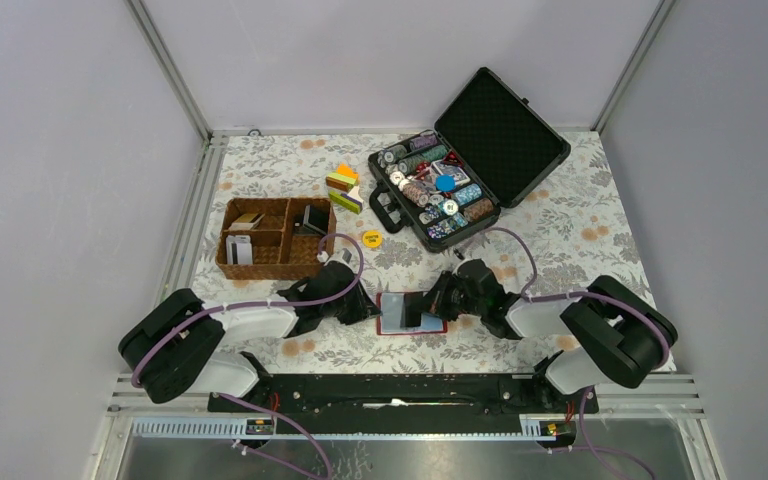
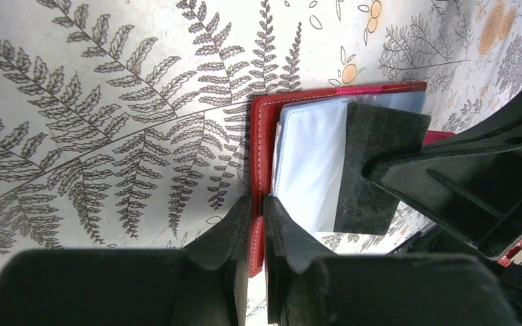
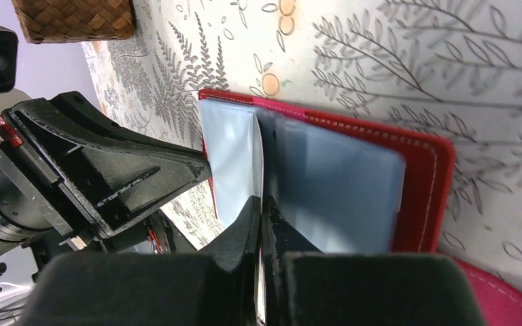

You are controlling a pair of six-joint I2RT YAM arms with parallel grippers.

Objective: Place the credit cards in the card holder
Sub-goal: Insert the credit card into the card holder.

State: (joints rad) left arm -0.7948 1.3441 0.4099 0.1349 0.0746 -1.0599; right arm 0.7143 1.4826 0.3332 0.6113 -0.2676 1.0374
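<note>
The red card holder (image 1: pixel 415 329) lies open on the floral cloth near the front, its light blue clear pockets up. My left gripper (image 1: pixel 370 308) is shut on its left red edge (image 2: pixel 262 129), the jaws (image 2: pixel 258 204) pinching the stitched rim. My right gripper (image 1: pixel 432 306) is shut on a dark credit card (image 2: pixel 380 163) and holds it on edge over the pockets. In the right wrist view the card shows only as a thin edge between the fingers (image 3: pixel 261 202), standing between two pocket sheets of the holder (image 3: pixel 425 176). More cards, whitish (image 1: pixel 240 248) and dark (image 1: pixel 312 218), stand in the basket.
A brown wicker basket (image 1: pixel 275 262) stands at the left behind my left arm; its corner shows in the right wrist view (image 3: pixel 75 17). An open black hard case (image 1: pixel 500 125) with poker chips is at the back right. Coloured blocks (image 1: pixel 345 188) and a yellow chip (image 1: pixel 371 238) lie between them.
</note>
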